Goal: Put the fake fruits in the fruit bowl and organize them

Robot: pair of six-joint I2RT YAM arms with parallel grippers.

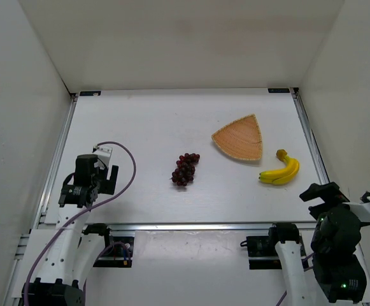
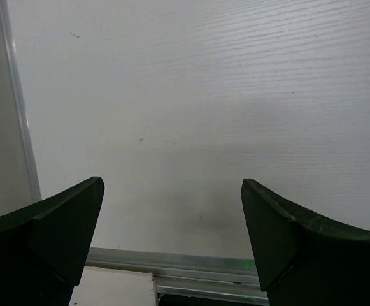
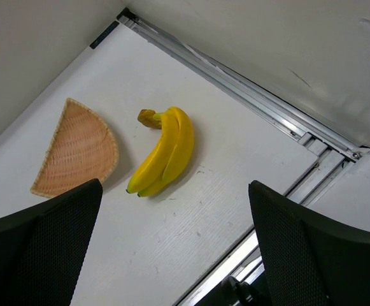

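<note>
A dark red-purple grape bunch (image 1: 185,169) lies on the white table near the middle. A yellow banana bunch (image 1: 281,171) with a brown stem lies right of it, just below and beside the orange-tan woven basket (image 1: 240,138), which is empty. The banana (image 3: 164,152) and basket (image 3: 76,150) also show in the right wrist view. My left gripper (image 1: 103,171) is open and empty at the front left, far from the grapes; in its wrist view (image 2: 172,217) only bare table shows between the fingers. My right gripper (image 1: 320,191) is open and empty at the front right, just short of the banana; it also shows in its wrist view (image 3: 175,217).
White walls close in the table on the left, back and right. Aluminium rails (image 1: 191,225) run along the front and side edges. A purple cable (image 1: 128,172) loops from the left arm.
</note>
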